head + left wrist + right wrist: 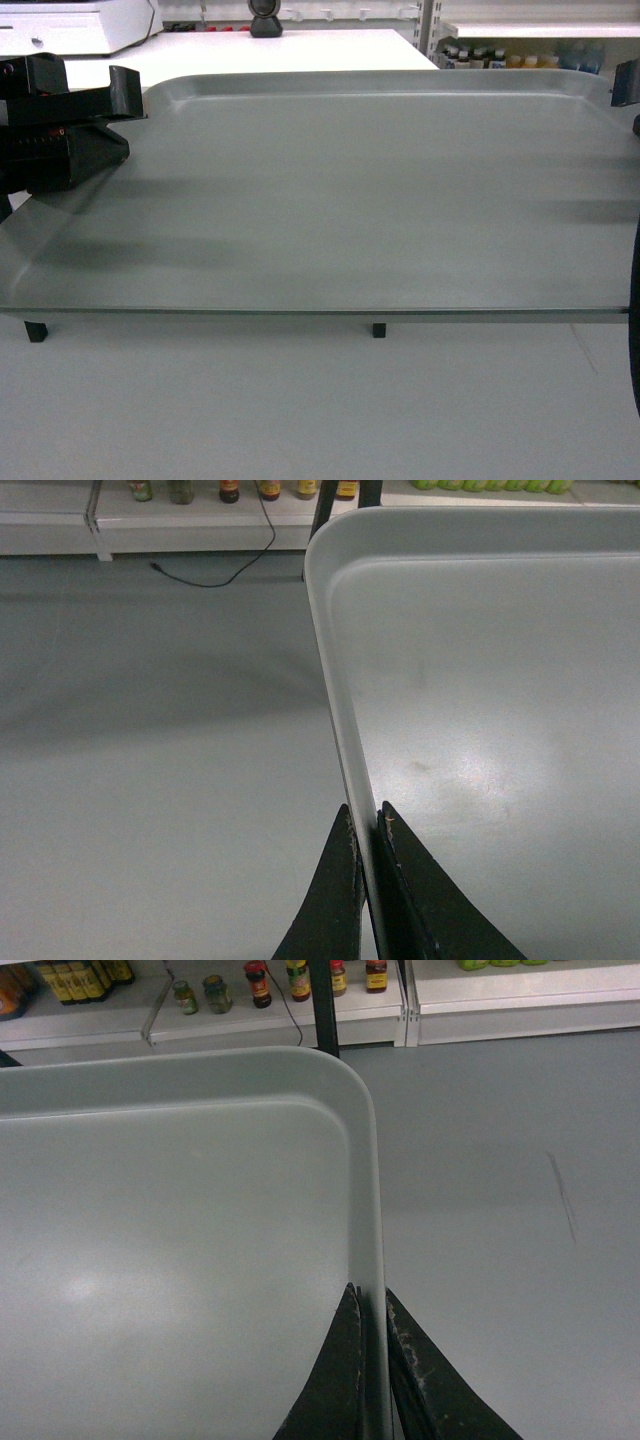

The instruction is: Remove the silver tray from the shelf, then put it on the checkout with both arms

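The silver tray [350, 190] fills most of the head view, held level in the air over grey floor. At the tray's left rim my left gripper [128, 100] is shut, its two fingers pinching the raised edge [366, 825]. My right gripper [370, 1300] is shut on the right rim in the same way. In the head view only a black bit of the right gripper [625, 85] shows at the far right edge. The white checkout [300, 50] lies just beyond the tray's far rim. The shelf is in view.
On the checkout stand a round black scanner [265, 18] and a pale box [70, 25]. Store racks with bottles [500, 58] stand at the back right and along the top of both wrist views [258, 982]. A black cable [215, 575] lies on the floor.
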`<state>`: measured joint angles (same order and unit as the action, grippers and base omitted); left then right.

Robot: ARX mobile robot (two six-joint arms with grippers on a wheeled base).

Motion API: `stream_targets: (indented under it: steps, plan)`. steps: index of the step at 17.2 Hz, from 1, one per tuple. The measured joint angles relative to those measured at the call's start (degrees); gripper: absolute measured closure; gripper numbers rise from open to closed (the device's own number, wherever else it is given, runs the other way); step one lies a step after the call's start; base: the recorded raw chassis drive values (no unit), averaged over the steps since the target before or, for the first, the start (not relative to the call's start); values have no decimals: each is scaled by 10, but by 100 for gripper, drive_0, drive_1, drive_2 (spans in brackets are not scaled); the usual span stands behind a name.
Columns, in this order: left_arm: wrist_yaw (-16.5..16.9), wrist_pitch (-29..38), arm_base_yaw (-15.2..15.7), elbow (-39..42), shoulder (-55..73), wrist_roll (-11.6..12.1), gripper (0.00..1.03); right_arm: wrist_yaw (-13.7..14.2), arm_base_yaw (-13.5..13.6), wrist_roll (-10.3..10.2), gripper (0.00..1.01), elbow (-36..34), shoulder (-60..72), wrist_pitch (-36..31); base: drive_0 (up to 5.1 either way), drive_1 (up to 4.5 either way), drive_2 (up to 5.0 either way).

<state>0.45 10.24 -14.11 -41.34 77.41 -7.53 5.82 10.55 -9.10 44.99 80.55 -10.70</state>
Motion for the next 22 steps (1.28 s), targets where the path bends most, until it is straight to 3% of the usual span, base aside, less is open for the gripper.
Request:
stream_targets:
  steps: [16, 22]
  plan:
    - [0, 0, 0, 0, 0, 0, 100, 0, 0, 0, 98, 0, 1, 0, -495, 250, 250]
    - [0, -1, 3, 0, 0, 3, 100, 1, 3, 0, 98, 0, 1, -1, 0, 0, 0]
